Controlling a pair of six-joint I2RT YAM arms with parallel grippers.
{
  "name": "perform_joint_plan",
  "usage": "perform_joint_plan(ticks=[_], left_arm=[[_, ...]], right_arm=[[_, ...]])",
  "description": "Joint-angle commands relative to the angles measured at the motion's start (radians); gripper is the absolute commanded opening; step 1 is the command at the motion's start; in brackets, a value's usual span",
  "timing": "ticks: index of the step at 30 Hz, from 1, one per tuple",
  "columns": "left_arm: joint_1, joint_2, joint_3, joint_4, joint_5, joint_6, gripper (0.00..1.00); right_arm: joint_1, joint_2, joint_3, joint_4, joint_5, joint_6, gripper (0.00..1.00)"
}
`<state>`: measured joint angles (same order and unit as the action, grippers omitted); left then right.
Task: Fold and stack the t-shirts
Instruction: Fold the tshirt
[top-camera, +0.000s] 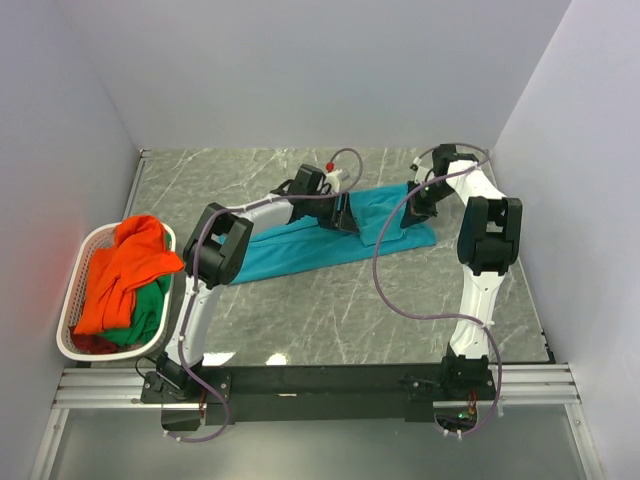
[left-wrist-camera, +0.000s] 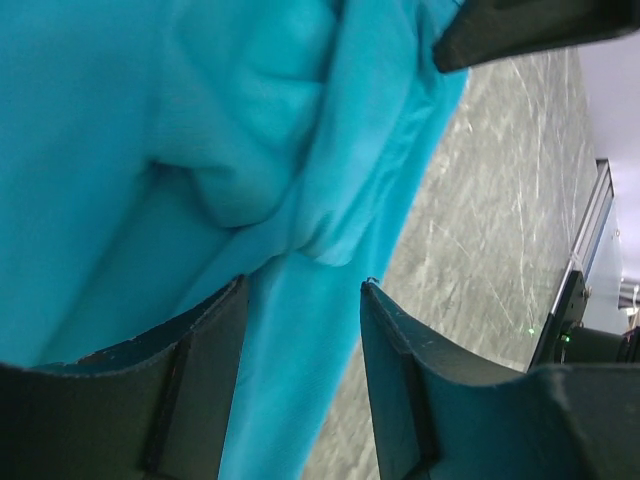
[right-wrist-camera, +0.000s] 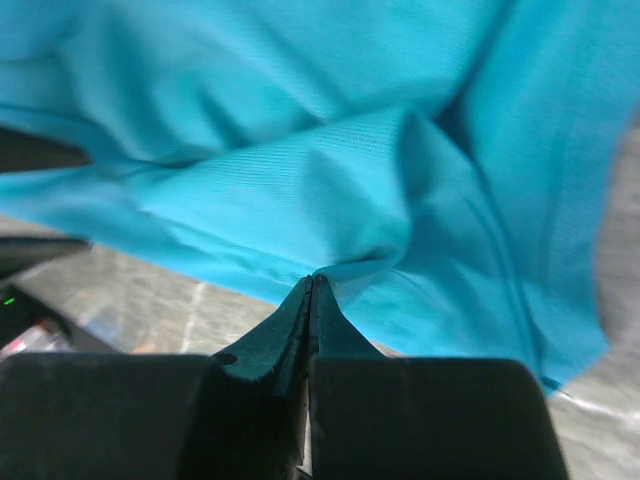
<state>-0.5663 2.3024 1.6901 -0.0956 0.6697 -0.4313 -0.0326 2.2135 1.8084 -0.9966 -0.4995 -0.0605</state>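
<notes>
The teal t-shirt (top-camera: 300, 250) lies stretched across the middle of the table, its right end bunched. My left gripper (top-camera: 345, 216) is over its upper middle, open, and a fold of teal cloth (left-wrist-camera: 150, 120) runs between the spread fingers (left-wrist-camera: 200, 370) without being pinched; the gripper (left-wrist-camera: 303, 285) hangs just over the cloth. My right gripper (top-camera: 411, 212) is at the shirt's right end, shut on a pinch of the teal cloth (right-wrist-camera: 350, 150) at its tips (right-wrist-camera: 312, 279). The orange t-shirt (top-camera: 125, 270) and the green t-shirt (top-camera: 150, 312) lie crumpled in the basket.
The white plastic laundry basket (top-camera: 68, 312) stands at the left edge of the grey marble table (top-camera: 330, 320). White walls close in the back and both sides. The other arm's dark finger (left-wrist-camera: 520, 30) shows at the top right of the left wrist view.
</notes>
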Motion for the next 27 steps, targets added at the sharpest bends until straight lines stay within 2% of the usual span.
perform_joint_plan(ticks=[1,8,20,27], left_arm=[[0.011,-0.089,-0.010,-0.019,0.033,0.020,0.54],[0.032,-0.135,-0.044,-0.090,0.031,0.066,0.54],[0.082,-0.202,-0.059,-0.208,-0.009,0.193,0.53],[0.101,-0.228,-0.082,-0.247,-0.022,0.227,0.53]], right_arm=[[-0.001,-0.032,0.063,0.044,-0.134,-0.004,0.00],[-0.003,-0.040,0.069,0.164,-0.230,0.057,0.00],[-0.041,0.002,0.012,0.458,-0.303,0.336,0.00],[-0.046,0.034,-0.017,0.538,-0.327,0.427,0.00]])
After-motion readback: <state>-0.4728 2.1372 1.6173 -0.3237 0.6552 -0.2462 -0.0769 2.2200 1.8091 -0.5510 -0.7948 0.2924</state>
